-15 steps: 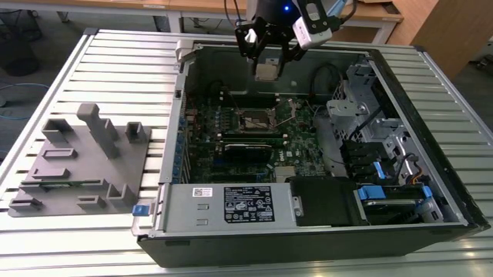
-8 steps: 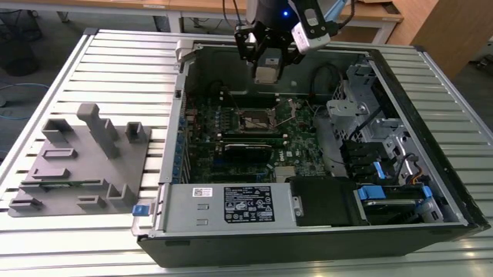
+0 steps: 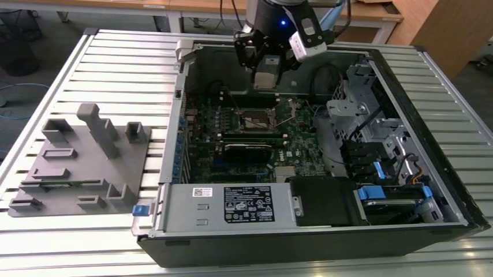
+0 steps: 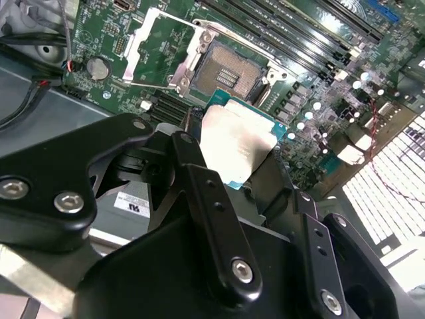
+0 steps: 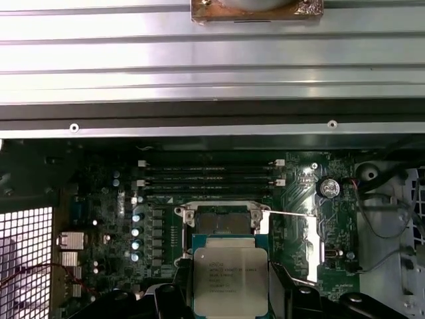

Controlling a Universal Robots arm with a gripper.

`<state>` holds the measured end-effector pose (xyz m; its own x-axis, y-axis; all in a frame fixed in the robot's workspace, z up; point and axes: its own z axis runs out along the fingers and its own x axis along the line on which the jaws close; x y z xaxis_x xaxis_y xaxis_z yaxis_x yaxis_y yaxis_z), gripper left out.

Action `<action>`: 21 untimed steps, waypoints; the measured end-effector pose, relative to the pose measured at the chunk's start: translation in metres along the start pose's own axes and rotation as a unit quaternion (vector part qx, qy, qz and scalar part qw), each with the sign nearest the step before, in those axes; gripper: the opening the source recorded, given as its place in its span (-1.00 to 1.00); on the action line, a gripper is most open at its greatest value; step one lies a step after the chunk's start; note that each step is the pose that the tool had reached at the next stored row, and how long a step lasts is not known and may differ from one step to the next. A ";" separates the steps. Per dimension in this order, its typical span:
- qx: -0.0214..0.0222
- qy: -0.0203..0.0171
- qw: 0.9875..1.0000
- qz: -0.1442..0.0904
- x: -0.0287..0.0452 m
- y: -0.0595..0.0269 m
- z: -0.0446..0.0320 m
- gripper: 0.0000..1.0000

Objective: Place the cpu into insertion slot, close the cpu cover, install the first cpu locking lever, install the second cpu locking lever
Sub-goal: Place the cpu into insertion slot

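Note:
My gripper (image 3: pixel 266 74) is shut on the cpu (image 3: pixel 264 79), a pale silver-tan square chip, and holds it above the open computer case. In both wrist views the cpu (image 4: pixel 236 143) (image 5: pixel 230 279) sits between the black fingers (image 4: pixel 192 166), hanging over the board just short of the insertion slot (image 4: pixel 227 72). The insertion slot (image 3: pixel 258 119) lies open with its dark centre bare; in the first wrist view the chip hides part of the slot (image 5: pixel 219 219). The cpu cover (image 4: pixel 158 50) is swung up and back beside the slot, its window showing green board.
A grey power supply box (image 3: pixel 231 205) fills the case's near side. Drive cages and cables (image 3: pixel 370 127) stand at the exterior view's right. Long black memory sticks (image 5: pixel 209 174) run beside the socket. A grey fixture block (image 3: pixel 77 161) rests on the slatted table at the exterior view's left.

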<state>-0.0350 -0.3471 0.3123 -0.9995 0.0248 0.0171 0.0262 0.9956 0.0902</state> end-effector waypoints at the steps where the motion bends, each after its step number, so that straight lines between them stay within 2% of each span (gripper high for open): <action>1: 0.000 0.000 1.000 0.000 0.0001 -0.0002 0.0018 0.08; 14: 0.000 -0.001 1.000 -0.006 0.0009 -0.0025 0.0239 0.08; 17: 0.000 -0.003 1.000 -0.008 0.0010 -0.0027 0.0265 0.08; 21: 0.000 -0.003 1.000 -0.008 0.0011 -0.0027 0.0266 0.08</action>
<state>-0.0366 -0.3474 0.2855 -0.9999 0.0101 0.0094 0.0109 0.9959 0.0902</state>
